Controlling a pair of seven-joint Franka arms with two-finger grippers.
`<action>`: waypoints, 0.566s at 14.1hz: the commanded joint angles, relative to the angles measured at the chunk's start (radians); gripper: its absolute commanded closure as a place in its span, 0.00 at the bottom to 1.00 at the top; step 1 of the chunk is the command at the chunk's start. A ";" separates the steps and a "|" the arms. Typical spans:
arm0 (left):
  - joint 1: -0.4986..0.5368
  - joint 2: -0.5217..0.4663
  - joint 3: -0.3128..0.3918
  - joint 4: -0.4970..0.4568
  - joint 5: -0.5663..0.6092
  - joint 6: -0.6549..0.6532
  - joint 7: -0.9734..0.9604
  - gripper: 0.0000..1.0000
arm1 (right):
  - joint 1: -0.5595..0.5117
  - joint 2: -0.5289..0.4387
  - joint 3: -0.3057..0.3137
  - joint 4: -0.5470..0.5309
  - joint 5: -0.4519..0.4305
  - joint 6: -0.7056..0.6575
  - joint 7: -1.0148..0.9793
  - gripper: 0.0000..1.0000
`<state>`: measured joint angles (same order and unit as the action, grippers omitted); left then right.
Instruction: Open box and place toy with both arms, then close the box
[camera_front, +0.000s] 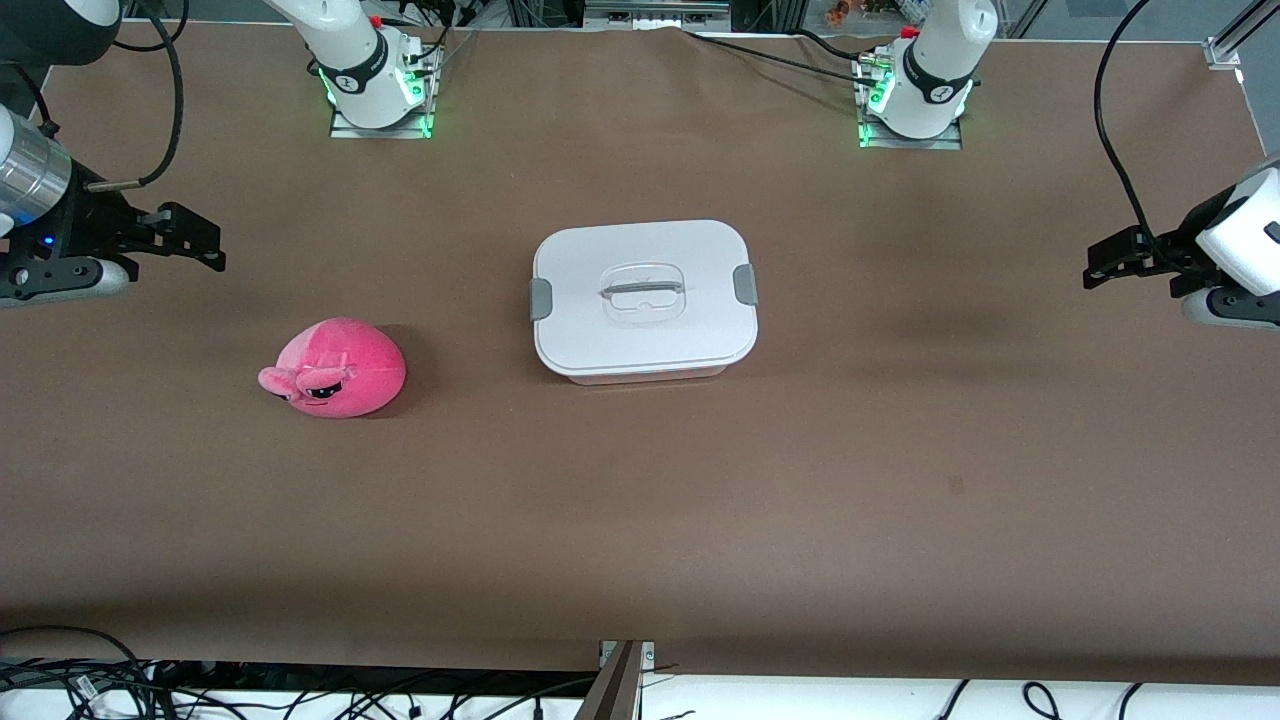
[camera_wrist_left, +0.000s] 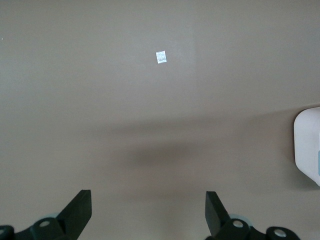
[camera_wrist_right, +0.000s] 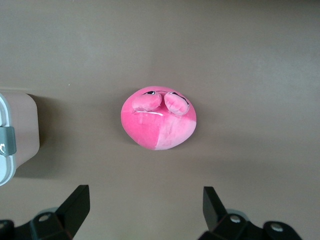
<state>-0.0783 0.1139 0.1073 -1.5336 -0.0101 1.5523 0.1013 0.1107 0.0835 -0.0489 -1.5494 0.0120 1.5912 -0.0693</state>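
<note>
Box (camera_front: 644, 300) sat lidded mid-table, plush toy (camera_front: 335, 368) toward the right arm's end; left gripper (camera_wrist_left: 148, 212) and right gripper (camera_wrist_right: 145, 210) hovered spread at the table's ends; unclipping the lid probably came next

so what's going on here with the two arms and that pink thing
Nothing is being handled yet. The rounded white-lidded plastic box sits shut at mid-table, both grey side clips down. The round hot-pink plush toy lies on the brown table beside it, toward the right arm's end. The right gripper hangs open over the table by the toy; the left gripper hangs open over bare table at the left arm's end.
</note>
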 joint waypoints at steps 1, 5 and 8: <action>0.003 0.013 -0.006 0.030 0.024 -0.020 -0.008 0.00 | 0.004 -0.001 0.001 0.012 -0.014 -0.005 -0.001 0.00; -0.008 0.013 -0.011 0.032 0.012 -0.021 -0.014 0.00 | 0.004 -0.001 0.000 0.012 -0.014 -0.005 -0.001 0.00; -0.082 0.042 -0.052 0.032 0.012 -0.023 -0.014 0.00 | 0.003 0.001 -0.002 0.014 -0.013 -0.002 -0.001 0.00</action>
<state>-0.1018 0.1185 0.0790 -1.5337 -0.0105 1.5496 0.1019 0.1106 0.0835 -0.0494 -1.5493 0.0118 1.5924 -0.0693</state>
